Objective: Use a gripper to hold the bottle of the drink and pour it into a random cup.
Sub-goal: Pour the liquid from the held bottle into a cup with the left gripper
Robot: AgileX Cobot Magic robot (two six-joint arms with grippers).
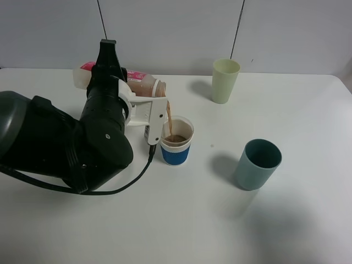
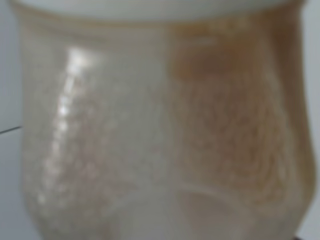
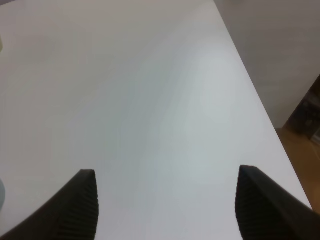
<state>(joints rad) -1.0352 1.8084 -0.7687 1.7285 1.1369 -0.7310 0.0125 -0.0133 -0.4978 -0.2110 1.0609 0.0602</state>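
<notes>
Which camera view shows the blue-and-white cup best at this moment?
The exterior high view: the cup stands whole there, with brown drink streaming in from the tilted bottle. The left wrist view is filled by the blurred bottle alone; the right wrist view shows mostly table past the right gripper. Neither shows the cup.

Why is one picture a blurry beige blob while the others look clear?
Left wrist view: the bottle fills the frame, likely too close to focus. High view: sharp, soft shadow left of the teal cup. Right wrist view: clear, evenly lit table.
</notes>
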